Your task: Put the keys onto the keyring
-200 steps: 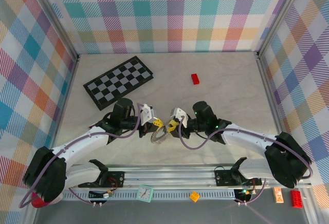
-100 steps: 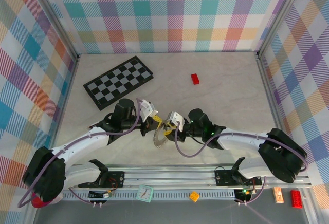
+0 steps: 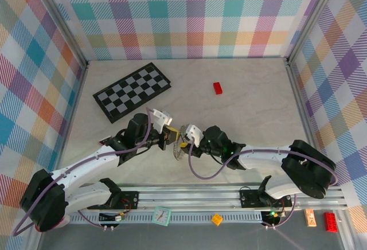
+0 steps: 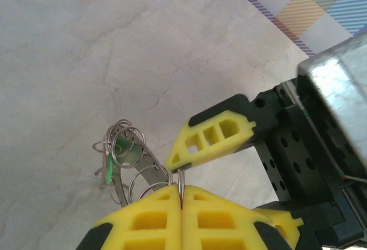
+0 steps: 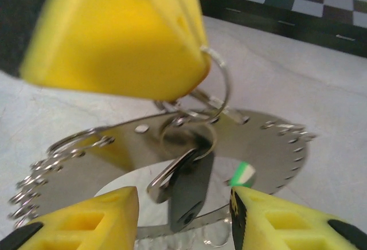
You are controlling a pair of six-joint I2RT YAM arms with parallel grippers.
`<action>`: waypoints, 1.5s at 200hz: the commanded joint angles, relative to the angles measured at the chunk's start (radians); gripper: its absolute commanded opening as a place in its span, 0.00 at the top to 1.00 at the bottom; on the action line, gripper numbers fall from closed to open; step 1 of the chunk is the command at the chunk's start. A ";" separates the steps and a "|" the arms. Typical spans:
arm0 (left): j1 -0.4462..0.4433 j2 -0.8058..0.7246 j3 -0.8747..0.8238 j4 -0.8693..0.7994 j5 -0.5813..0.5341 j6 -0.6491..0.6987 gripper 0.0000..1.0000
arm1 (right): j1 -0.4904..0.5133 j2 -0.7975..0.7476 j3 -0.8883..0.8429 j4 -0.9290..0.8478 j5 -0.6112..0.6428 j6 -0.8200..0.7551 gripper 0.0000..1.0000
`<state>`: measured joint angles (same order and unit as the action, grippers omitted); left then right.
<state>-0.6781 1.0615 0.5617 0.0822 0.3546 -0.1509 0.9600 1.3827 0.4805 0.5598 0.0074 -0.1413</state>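
The left gripper (image 4: 181,195) was fully closed, pinching 1 thin wire loop (image 5: 222,81) of the keyring (image 5: 269,147), which hung tilted from it well above the table (image 3: 252,106). That pinch looked like the weak point. With so little wire between the pads, a nudge could twist the loop out and drop the keyring.

The right gripper (image 5: 183,204) stood open and held nothing, its 2 fingers either side of the black key (image 5: 186,195) without touching it. The key dangled from a small ring in front of the keyring's hole. The green key (image 5: 243,175) showed just behind it, and whether it was already threaded could not be told.

If the right jaws closed here, they might catch the plate's edge or a neighbouring loop instead of the key, since the loops crowded together. In the left wrist view, 1 right finger sat just beside the left pads, so the grippers could collide.

The red block (image 3: 218,88) and the checkerboard (image 3: 132,92) lay well apart, in nobody's way.
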 commanded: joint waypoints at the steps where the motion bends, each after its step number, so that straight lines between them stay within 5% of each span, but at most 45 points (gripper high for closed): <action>1: -0.017 -0.018 0.037 0.010 -0.018 -0.072 1.00 | 0.009 0.021 0.000 0.064 0.045 -0.001 0.55; 88: -0.021 -0.003 0.050 0.004 0.001 -0.117 1.00 | 0.021 0.061 0.016 0.144 0.069 -0.029 0.63; 231: -0.024 0.031 0.090 -0.050 0.005 -0.107 1.00 | 0.027 0.017 -0.007 0.096 0.060 -0.073 1.00; 259: -0.024 0.029 0.095 -0.061 -0.001 -0.091 1.00 | 0.028 -0.001 -0.008 0.078 0.065 -0.081 1.00; 300: -0.029 0.030 0.113 -0.134 -0.034 0.038 1.00 | 0.027 -0.034 0.044 -0.149 0.066 -0.108 1.00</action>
<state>-0.6876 1.0924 0.6254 -0.0078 0.3458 -0.2157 0.9794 1.3808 0.4816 0.5652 0.0784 -0.2192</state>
